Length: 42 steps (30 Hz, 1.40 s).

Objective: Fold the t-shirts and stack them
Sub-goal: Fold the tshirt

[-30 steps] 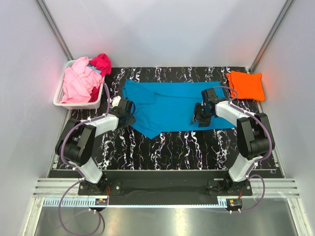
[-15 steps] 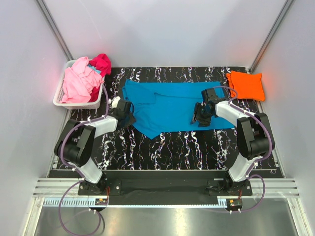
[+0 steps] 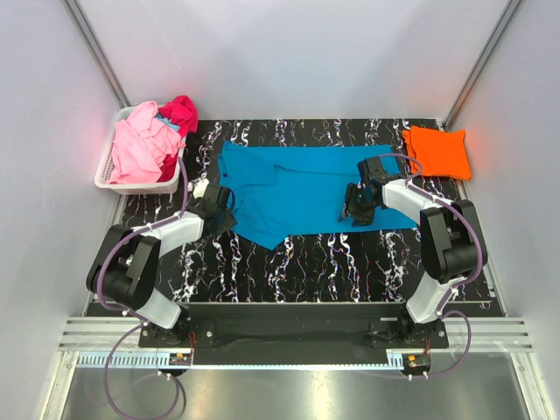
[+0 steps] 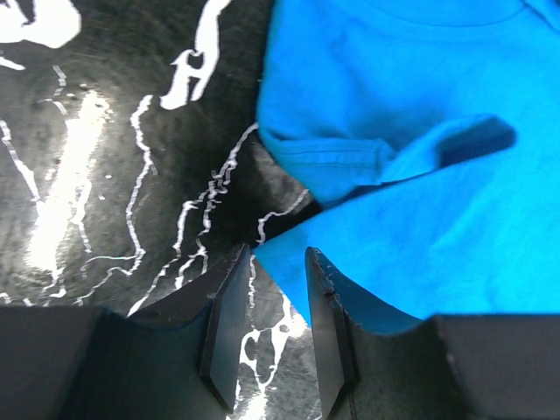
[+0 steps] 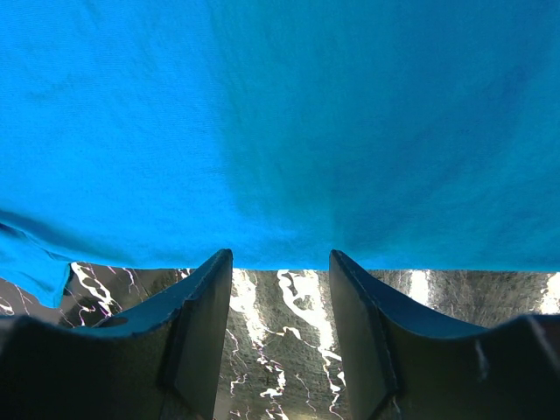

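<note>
The turquoise-blue t-shirt (image 3: 306, 188) lies spread across the middle of the black, white-veined tabletop (image 3: 306, 262), and both my arms reach in to its near side. Its left part is folded over on itself, and the near edge comes down to a point toward me.

My left hand (image 3: 220, 210) is low at the shirt's left edge. In the left wrist view this hand (image 4: 277, 258) has its two fingers a little apart, with bare tabletop (image 4: 105, 175) showing between them. A corner of the turquoise-blue t-shirt (image 4: 420, 175) pokes into the mouth of the gap, close against the right finger. The hand is not clamped on the cloth. Just beyond the fingertips a sleeve lies doubled over the shirt body.

My right hand (image 3: 357, 208) sits over the shirt's right half, near its near hem. From the right wrist view this hand (image 5: 280, 258) is plainly open and holds nothing. The hem of the turquoise-blue t-shirt (image 5: 280, 114) runs straight across just past the fingertips, with shiny tabletop (image 5: 280, 350) between the fingers.

An orange t-shirt (image 3: 437, 150) lies folded into a neat square at the far right corner. At the far left a white basket (image 3: 114, 184) holds a crumpled light pink t-shirt (image 3: 140, 144) and a magenta t-shirt (image 3: 179, 112) behind it.
</note>
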Available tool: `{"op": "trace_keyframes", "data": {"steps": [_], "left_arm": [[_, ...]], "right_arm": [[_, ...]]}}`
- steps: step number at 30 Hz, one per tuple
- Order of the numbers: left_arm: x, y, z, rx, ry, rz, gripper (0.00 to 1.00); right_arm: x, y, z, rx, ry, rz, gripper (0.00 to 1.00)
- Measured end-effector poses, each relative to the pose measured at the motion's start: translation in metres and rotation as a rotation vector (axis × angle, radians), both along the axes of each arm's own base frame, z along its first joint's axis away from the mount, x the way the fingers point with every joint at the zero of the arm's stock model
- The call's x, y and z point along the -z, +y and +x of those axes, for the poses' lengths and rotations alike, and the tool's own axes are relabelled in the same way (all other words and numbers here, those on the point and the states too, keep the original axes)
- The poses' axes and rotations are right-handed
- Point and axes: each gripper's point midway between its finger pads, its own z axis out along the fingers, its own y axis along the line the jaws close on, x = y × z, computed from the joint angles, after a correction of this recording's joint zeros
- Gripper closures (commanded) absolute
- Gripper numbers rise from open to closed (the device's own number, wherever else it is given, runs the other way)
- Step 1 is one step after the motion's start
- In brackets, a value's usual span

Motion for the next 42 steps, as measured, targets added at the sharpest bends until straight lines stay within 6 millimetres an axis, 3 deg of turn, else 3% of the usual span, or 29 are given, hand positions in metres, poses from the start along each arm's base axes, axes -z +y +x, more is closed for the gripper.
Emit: {"op": "trace_keyframes", "data": {"steps": [9,18,27,34,37,42], "left_arm": [[0.005,0.006,-0.006,-0.010,0.028,0.029,0.62],[0.004,-0.010,0.012,0.016,-0.005,-0.025,0.62],[0.005,-0.010,0.010,0.018,0.017,-0.020,0.67],[0.007,-0.007,0.006,0.014,0.038,-0.009,0.84],[0.007,-0.007,0.005,0.012,0.040,-0.012,1.00],[0.006,-0.008,0.004,0.016,0.040,-0.014,1.00]], "right_arm": [[0.000,0.000,0.000,0.000,0.000,0.000,0.45],[0.000,0.000,0.000,0.000,0.000,0.000,0.45],[0.000,0.000,0.000,0.002,0.000,0.001,0.45],[0.000,0.000,0.000,0.008,0.001,0.003,0.45],[0.000,0.000,0.000,0.008,0.001,0.002,0.45],[0.000,-0.001,0.001,0.014,-0.001,-0.005,0.45]]}}
